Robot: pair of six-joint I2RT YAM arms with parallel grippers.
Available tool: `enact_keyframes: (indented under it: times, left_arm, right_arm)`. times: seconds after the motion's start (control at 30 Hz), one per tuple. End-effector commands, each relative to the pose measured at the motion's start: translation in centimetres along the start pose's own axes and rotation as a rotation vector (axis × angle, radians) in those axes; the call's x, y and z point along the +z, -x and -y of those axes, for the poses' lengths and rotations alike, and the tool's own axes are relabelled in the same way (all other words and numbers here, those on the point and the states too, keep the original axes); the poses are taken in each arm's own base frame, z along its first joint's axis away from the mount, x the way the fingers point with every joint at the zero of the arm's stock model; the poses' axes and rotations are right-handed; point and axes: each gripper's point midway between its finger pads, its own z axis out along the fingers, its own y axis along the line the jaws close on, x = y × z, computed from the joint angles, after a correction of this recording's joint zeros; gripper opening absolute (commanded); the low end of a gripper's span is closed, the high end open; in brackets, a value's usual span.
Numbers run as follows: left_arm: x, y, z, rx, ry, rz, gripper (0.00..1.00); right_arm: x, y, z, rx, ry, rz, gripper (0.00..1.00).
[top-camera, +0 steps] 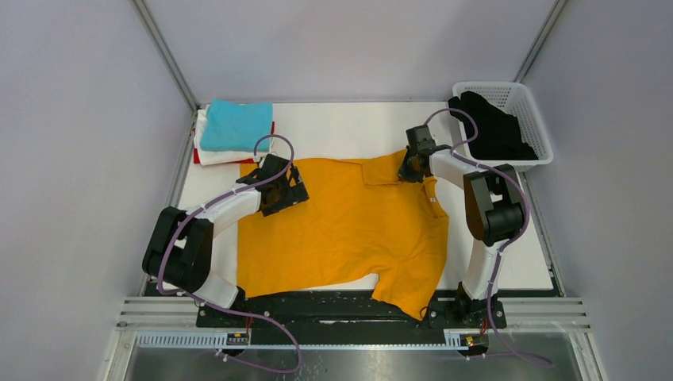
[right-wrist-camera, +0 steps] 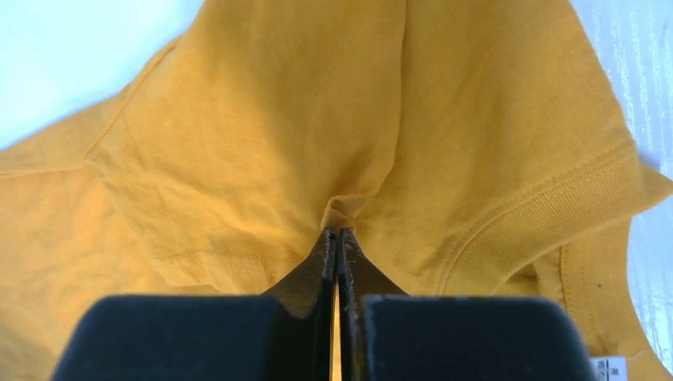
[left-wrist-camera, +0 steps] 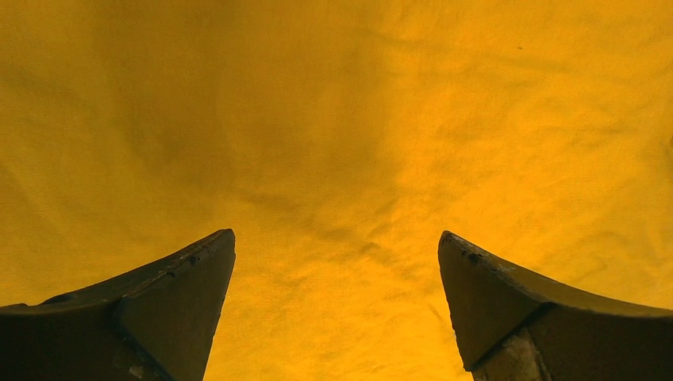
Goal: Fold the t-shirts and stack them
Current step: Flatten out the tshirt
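Closest to my right wrist lens, the right end effector (right-wrist-camera: 339, 234) is clenched, its dark fingers pressed together on a small pucker of yellow cloth.

From there I go by size. The white surface (top-camera: 341, 127) carries everything. Across its middle lies the mustard-orange t-shirt (top-camera: 349, 230), unfolded and mostly flat. Its collar points to the right and one corner laps over the dark rail (top-camera: 317, 305) by the arm bases. At the far right stands the white lattice basket (top-camera: 533, 107) with a dark garment (top-camera: 492, 131) inside, apart from the shirt. At the far left sits the folded stack: a turquoise t-shirt (top-camera: 236, 125) on top, a white t-shirt (top-camera: 208, 151) beneath, and a red sliver (top-camera: 195, 156) at the bottom.

The left end effector (left-wrist-camera: 337, 238) is released, jaws spread wide. It hangs low over plain cloth near the shirt's far left hem corner, and I cannot tell whether the tips touch it. Smaller again, the ribbed collar (right-wrist-camera: 540, 214) runs just right of the pinch, and a white size label (right-wrist-camera: 607, 369) shows beyond it.

I judge this to be the straightening of the mustard shirt's folded-in far sleeve before the first fold, with a grip on one side only. The next move calls for the right end effector to pull the sleeve out to the far side and let go, so it lies flat and the cloth does not skew.
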Motion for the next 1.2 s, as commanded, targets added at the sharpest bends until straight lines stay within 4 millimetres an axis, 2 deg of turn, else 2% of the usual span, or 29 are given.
enact_keyframes:
  times: [0.0, 0.13, 0.23, 0.37, 0.4, 0.5, 0.53, 0.6, 0.63, 0.7, 0.77, 0.83, 0.87, 0.9, 0.97, 1.0, 1.03, 1.07, 1.17]
  left_arm:
    - [-0.1, 0.9, 0.0, -0.012, 0.01, 0.038, 0.99]
    - [-0.2, 1.3, 0.2, -0.009, 0.009, 0.048, 0.99]
    - [-0.3, 1.7, 0.1, -0.006, 0.021, 0.058, 0.99]
    - [0.0, 2.3, 0.1, -0.003, 0.039, 0.069, 0.99]
    - [0.1, 2.4, 0.1, -0.002, 0.044, 0.069, 0.99]
    - [0.3, 2.7, 0.4, 0.002, 0.049, 0.061, 0.99]
    - [0.2, 2.8, 0.5, 0.004, 0.051, 0.061, 0.99]
    - [-0.1, 3.1, 0.6, 0.007, 0.048, 0.069, 0.99]
    - [-0.3, 3.3, 0.6, 0.007, 0.049, 0.075, 0.99]
    - [-0.8, 3.7, 0.7, 0.007, 0.043, 0.092, 0.99]
    - [-1.2, 4.0, 0.8, 0.007, 0.038, 0.103, 0.99]
    - [-1.6, 4.1, 0.8, 0.008, 0.035, 0.111, 0.99]
    - [-1.8, 4.1, 0.7, 0.005, 0.036, 0.114, 0.99]
    - [-1.9, 4.1, 0.6, 0.0, 0.041, 0.118, 0.99]
    - [-1.9, 3.9, 0.2, -0.006, 0.05, 0.12, 0.99]
    - [-1.9, 3.7, 0.0, -0.012, 0.055, 0.117, 0.99]
    - [-1.8, 3.5, -0.2, -0.017, 0.06, 0.11, 0.99]
    - [-1.6, 3.3, -0.2, -0.021, 0.062, 0.103, 0.99]
    - [-0.6, 2.6, 0.0, -0.029, 0.055, 0.066, 0.99]
  right_arm:
    - [-3.8, 3.0, -2.9, 0.001, 0.117, 0.112, 0.0]
    - [-5.3, 5.5, -5.0, 0.066, 0.175, 0.181, 0.0]
    - [-4.9, 8.7, -7.2, 0.143, 0.204, 0.229, 0.0]
    - [-2.1, 14.2, -9.0, 0.351, 0.16, 0.349, 0.0]
    - [-2.0, 16.3, -10.1, 0.406, 0.178, 0.391, 0.0]
    - [-0.6, 19.7, -13.4, 0.509, 0.286, 0.443, 0.03]
    - [-0.1, 20.3, -14.4, 0.495, 0.315, 0.443, 0.21]
    - [-0.2, 21.1, -16.0, 0.421, 0.354, 0.43, 0.67]
    - [-0.4, 21.1, -16.3, 0.378, 0.351, 0.419, 0.83]
    - [-1.1, 20.4, -16.6, 0.302, 0.359, 0.388, 0.98]
    - [-2.1, 19.1, -16.2, 0.227, 0.361, 0.358, 0.99]
    - [-3.2, 17.1, -15.0, 0.163, 0.346, 0.329, 0.99]
    - [-4.7, 16.4, -14.4, 0.133, 0.347, 0.333, 0.99]
    - [-5.3, 15.2, -13.5, 0.106, 0.329, 0.324, 0.99]
    - [-5.8, 12.2, -11.4, 0.061, 0.288, 0.277, 0.99]
    - [-5.8, 10.5, -10.3, 0.048, 0.265, 0.246, 0.99]
    - [-5.3, 8.0, -8.9, 0.027, 0.242, 0.191, 0.99]
    - [-5.4, 6.6, -8.0, 0.02, 0.228, 0.166, 0.99]
    - [-5.0, 2.6, -6.2, 0.0, 0.219, 0.078, 0.99]
